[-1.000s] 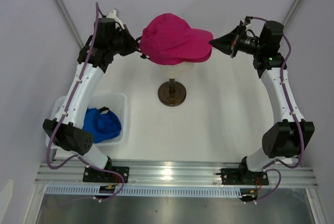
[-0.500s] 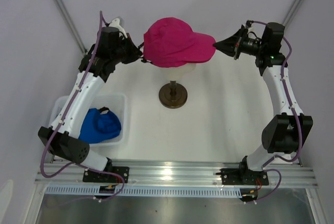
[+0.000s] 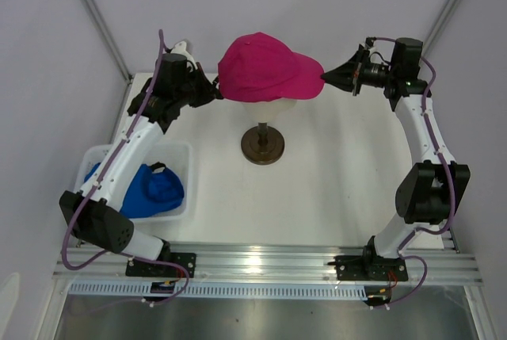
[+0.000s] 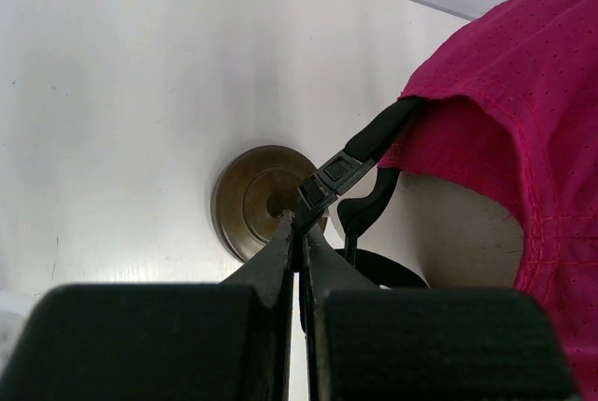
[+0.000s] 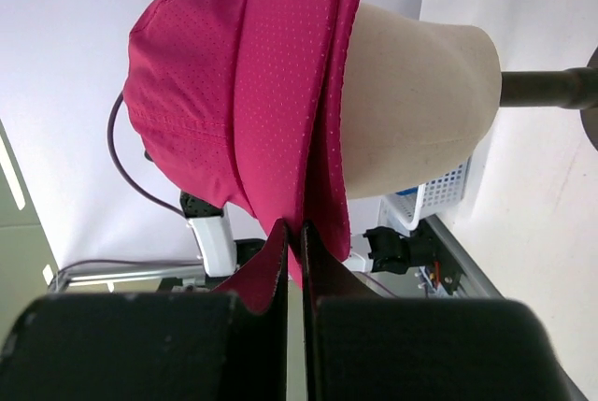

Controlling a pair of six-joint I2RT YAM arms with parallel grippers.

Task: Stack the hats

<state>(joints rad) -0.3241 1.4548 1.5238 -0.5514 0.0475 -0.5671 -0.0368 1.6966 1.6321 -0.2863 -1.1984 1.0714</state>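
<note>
A magenta-pink cap [image 3: 261, 66] is stretched over the cream mannequin head [image 3: 268, 103], above the brown stand [image 3: 262, 143]. My left gripper [image 3: 212, 90] is shut on the cap's black rear strap [image 4: 360, 153], with the jaws [image 4: 301, 223] pinched just below the buckle. My right gripper [image 3: 325, 77] is shut on the pink brim [image 5: 297, 228]. In the right wrist view the cap [image 5: 196, 93] sits against the head [image 5: 420, 102], and two pink layers show at the brim. A royal blue cap [image 3: 154, 189] lies in the basket.
The white mesh basket [image 3: 178, 150] stands at the left front, beside my left arm; its corner shows in the right wrist view [image 5: 439, 200]. The stand's round brown base [image 4: 248, 200] sits mid-table. Enclosure walls close in at the back and both sides.
Both grippers have moved with the pink cap, bringing it lower over the head. The cream head now shows under its rim. The blue cap has not moved.
</note>
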